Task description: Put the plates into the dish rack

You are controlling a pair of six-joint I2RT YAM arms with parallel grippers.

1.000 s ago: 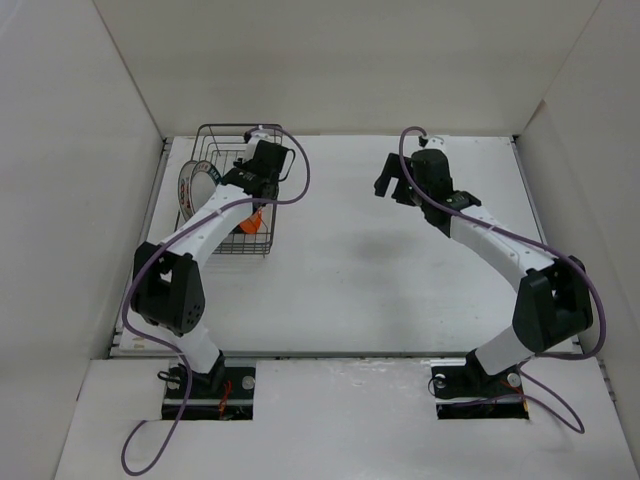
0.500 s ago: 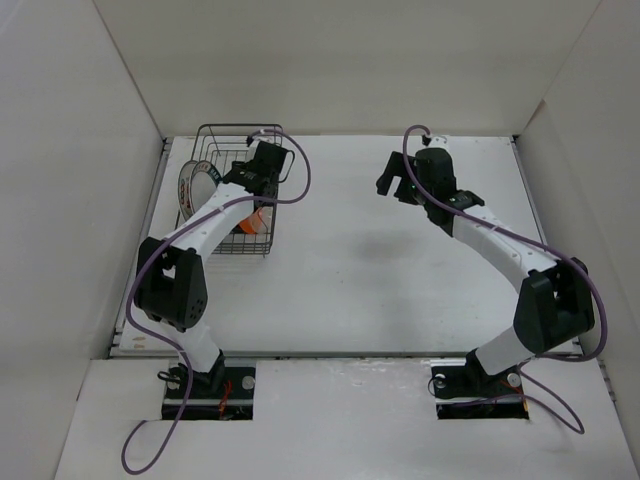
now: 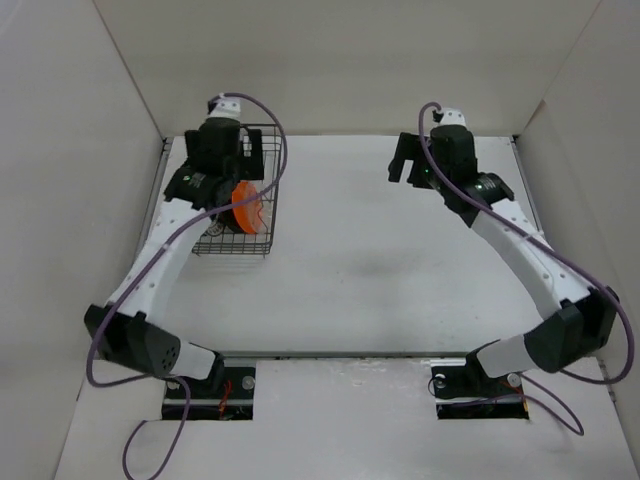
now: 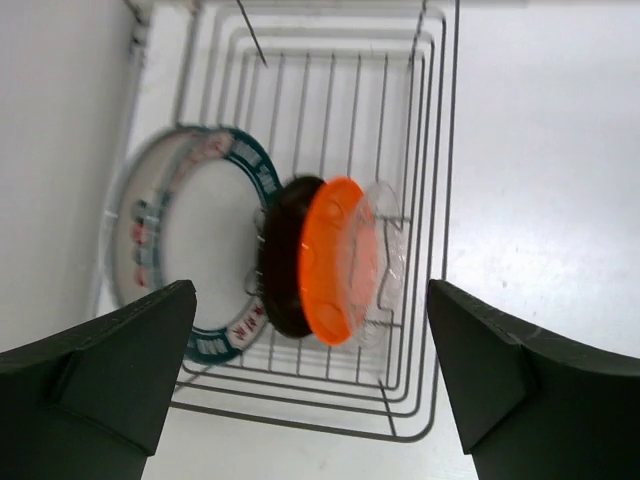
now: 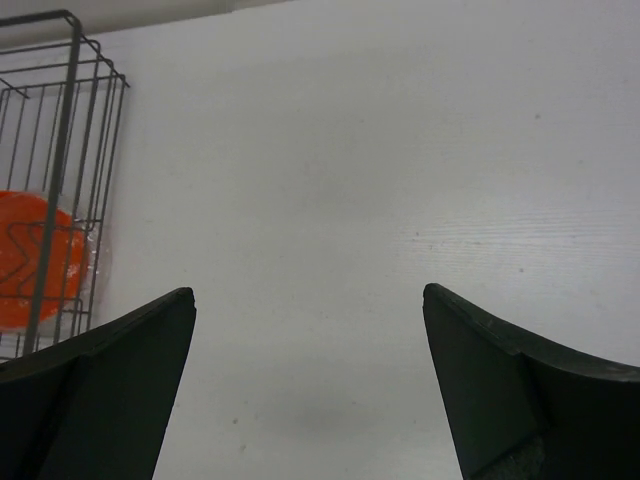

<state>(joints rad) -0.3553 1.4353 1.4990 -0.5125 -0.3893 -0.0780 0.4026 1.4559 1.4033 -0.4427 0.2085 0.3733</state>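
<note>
Released — left end effector — black plate in dish rack, left-wrist view only

One dish rack stands on one counter. It holds five plates: one green-rimmed plate, one black plate, one orange plate, one clear plate and one pale plate, too blurred to read. There are two arms, left arm and right arm, and two tools, left tool and right tool.
</note>
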